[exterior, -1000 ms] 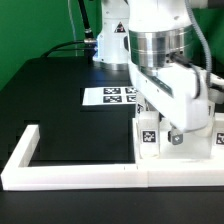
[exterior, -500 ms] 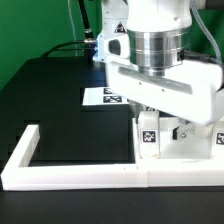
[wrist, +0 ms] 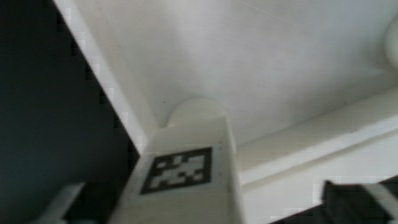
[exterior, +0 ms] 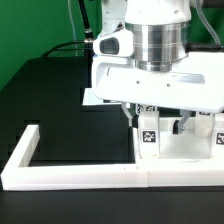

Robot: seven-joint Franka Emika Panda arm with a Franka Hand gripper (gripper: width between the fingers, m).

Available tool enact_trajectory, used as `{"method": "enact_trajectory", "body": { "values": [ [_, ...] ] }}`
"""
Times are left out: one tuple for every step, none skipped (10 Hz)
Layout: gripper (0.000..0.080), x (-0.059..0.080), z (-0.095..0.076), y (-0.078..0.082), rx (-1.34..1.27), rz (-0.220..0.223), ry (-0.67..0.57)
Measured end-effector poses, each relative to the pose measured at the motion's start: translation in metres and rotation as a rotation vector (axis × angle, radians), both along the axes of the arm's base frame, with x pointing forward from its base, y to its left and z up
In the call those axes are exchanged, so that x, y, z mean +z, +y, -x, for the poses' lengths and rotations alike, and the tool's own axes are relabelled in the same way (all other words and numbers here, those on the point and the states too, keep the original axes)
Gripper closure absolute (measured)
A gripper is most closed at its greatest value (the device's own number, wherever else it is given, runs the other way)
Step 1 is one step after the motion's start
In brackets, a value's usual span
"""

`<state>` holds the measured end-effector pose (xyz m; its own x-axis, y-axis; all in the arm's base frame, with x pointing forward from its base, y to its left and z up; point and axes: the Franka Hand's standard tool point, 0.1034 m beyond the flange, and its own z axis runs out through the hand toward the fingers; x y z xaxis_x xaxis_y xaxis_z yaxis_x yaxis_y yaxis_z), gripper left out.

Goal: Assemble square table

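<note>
The square tabletop [exterior: 176, 152] lies flat against the white border wall, at the exterior view's right. A white leg block with a black-and-white tag [exterior: 148, 134] stands upright on it. Another tagged leg [exterior: 219, 133] stands further to the right. My gripper [exterior: 158, 122] hangs over the first leg, and its wide white hand leaves most of the slab in view. In the wrist view the tagged leg [wrist: 185, 168] rises between my two dark fingertips [wrist: 356, 203], with gaps on both sides. The slab [wrist: 267, 60] lies behind it. The gripper [wrist: 210, 208] is open.
The long white L-shaped border wall [exterior: 70, 172] runs along the front and up the exterior view's left side of the black table. The marker board [exterior: 88, 97] shows partly behind my hand. Cables and the arm's base stand at the back.
My hand has turned about its vertical axis, from slanted to broadside to the camera. It now covers more of the marker board but less of the slab. The legs have not moved.
</note>
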<state>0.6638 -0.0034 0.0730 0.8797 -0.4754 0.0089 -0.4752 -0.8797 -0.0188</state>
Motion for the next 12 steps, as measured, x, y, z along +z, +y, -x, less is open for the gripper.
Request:
{"method": "enact_trajectory", "body": {
  "values": [
    [0.0429, -0.0001, 0.0, 0.0003, -0.08, -0.001, 0.001],
    [0.051, -0.0001, 0.0, 0.0004, -0.148, -0.002, 0.002],
    [0.051, -0.0001, 0.0, 0.0006, -0.204, -0.004, 0.003],
    [0.0509, -0.0003, 0.0001, 0.0008, -0.286, -0.005, 0.004],
    [0.0509, -0.001, 0.0, 0.0004, -0.363, -0.008, 0.005],
    [0.0509, -0.0013, -0.0011, -0.0011, -0.528, -0.024, 0.011],
    [0.0509, -0.0019, -0.0028, -0.0027, -0.71, -0.051, 0.015],
    [0.0509, -0.0025, -0.0047, -0.0043, -0.867, -0.092, 0.009],
    [0.0509, -0.0028, -0.0049, -0.0033, -1.001, -0.13, -0.006],
    [0.0509, -0.003, -0.0038, -0.0026, -1.129, -0.157, -0.029],
    [0.0509, -0.0026, -0.004, -0.0021, -1.136, -0.158, -0.026],
    [0.0416, -0.0029, -0.0039, -0.002, -1.15, -0.158, -0.025]
  ]
}}
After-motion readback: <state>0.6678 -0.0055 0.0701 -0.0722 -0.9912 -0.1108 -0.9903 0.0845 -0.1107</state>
